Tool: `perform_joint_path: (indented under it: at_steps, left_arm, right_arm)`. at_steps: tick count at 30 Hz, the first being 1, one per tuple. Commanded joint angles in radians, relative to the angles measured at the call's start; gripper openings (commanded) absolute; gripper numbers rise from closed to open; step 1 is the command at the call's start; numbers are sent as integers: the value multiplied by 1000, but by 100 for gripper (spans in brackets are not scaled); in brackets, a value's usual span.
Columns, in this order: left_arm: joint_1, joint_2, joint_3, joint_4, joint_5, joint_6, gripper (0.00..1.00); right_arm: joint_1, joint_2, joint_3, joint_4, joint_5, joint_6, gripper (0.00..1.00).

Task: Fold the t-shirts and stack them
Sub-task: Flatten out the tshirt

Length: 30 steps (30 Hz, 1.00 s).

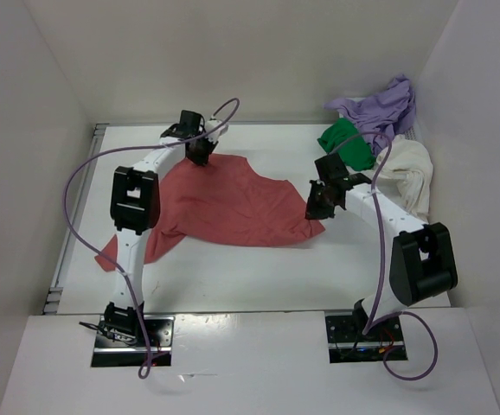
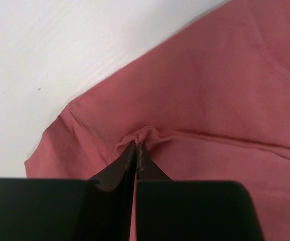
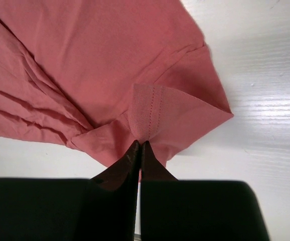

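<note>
The salmon-red shirt (image 1: 224, 207) lies spread and rumpled across the middle of the white desk (image 1: 259, 272). One end trails toward the lower left of the overhead view, under the left arm. The left tool (image 1: 200, 157) sits at the shirt's upper edge, left of centre. In its wrist view the fingers are pressed together on a small pucker of red cloth near the shirt's border. The right tool (image 1: 319, 207) is at the shirt's right-hand corner, and its fingers likewise pinch a folded-over bit of stitched hem.

In the upper right of the overhead view the other three shirts are bunched together. The lavender-purple shirt (image 1: 380, 108) is farthest back, with the bright green shirt (image 1: 347, 143) just in front of it. The cream-white shirt (image 1: 410, 173) is to their right and appears to touch both, though the heap is too tangled to be sure.
</note>
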Motion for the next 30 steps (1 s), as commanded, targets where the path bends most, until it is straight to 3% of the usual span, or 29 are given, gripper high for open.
perform_joint_path:
  at_steps: [1,5,7,11,16,20,22,25,26,27,28,29,30]
  left_arm:
    - [31,-175,-7,-14,79,22,0]
    - [91,-322,24,-103,125,33,0]
    - [111,-468,-11,-149,125,83,0]
    - [121,-767,-311,-232,71,208,0]
    - [144,-1112,-556,-405,2,291,0]
    - [199,-1214,-739,-390,-6,274,0]
    - [199,-1160,-754,-345,27,237,0]
    - [199,-963,-638,-242,56,179,0]
    - [211,-824,-428,-225,47,142,0]
    - [211,-747,-265,-225,28,122,0]
    - [231,-590,-70,-241,28,93,0]
    - [252,-512,150,-258,28,9,0]
    - [295,-429,652,-305,40,-37,0]
  right_arm:
    - [-46,-43,88,-37,31,-38,0]
    - [-162,-125,204,-105,11,-90,0]
    - [-173,-167,215,-141,1,-102,0]
    - [-182,-329,131,-172,-53,-60,0]
    - [-150,-475,3,-194,-77,2,0]
    - [-139,-382,47,-172,-100,-34,0]
    - [-139,-188,124,-154,-109,-67,0]
    - [-148,163,449,-164,-109,-140,0]
    - [-148,260,752,-201,-109,-153,0]
    - [-165,360,951,-256,-109,-162,0]
    - [-174,561,1185,-389,-92,-171,0]
    - [-175,659,1678,-437,-59,-171,0]
    - [-203,692,1779,-407,-52,-100,0]
